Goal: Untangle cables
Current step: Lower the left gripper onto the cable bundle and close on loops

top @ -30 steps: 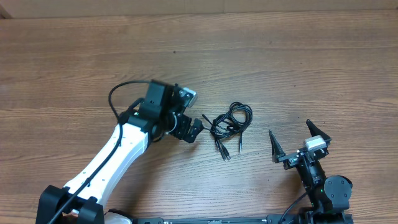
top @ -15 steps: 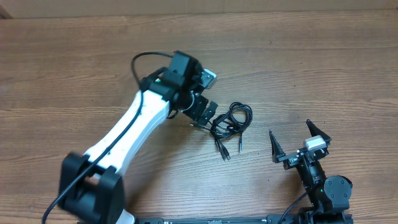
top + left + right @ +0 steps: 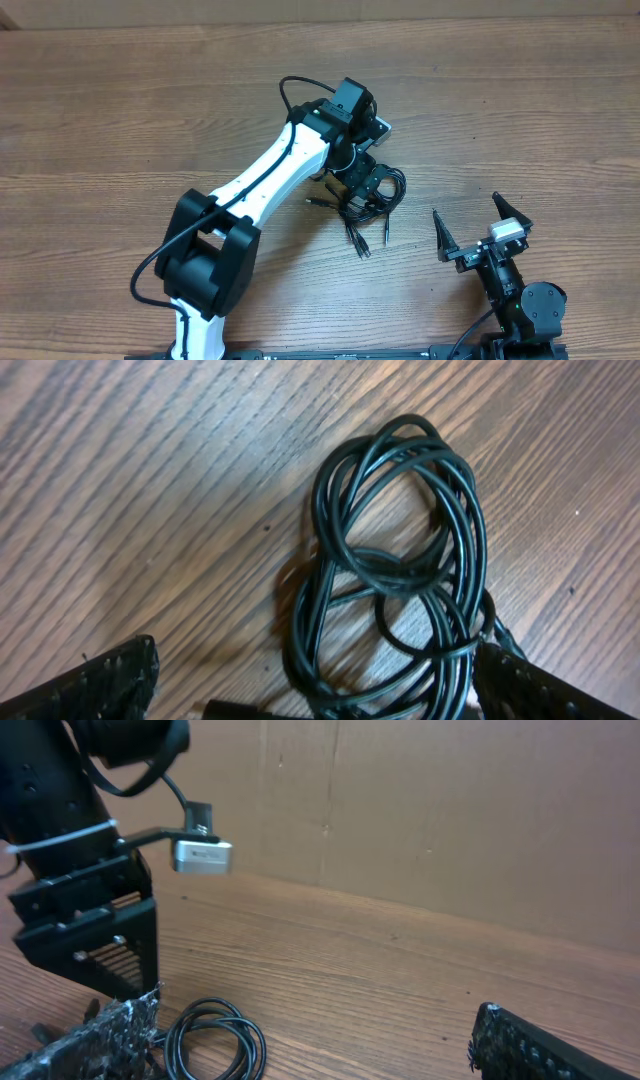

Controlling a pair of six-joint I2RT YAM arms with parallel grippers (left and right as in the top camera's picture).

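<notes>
The left gripper hangs directly over the cables, jaws spread wide and empty; the right gripper, equally wide and empty, sits well apart from them. The cables lie bunched in overlapping loops on the table. Risk: closing across the whole bunch would likely clamp several strands together, so a pull tightens the tangle instead of freeing one cord.

The surface is lit evenly and warmly from above, and only soft, short shadows are cast. The cables are rendered sharply, with faint sheen.
</notes>
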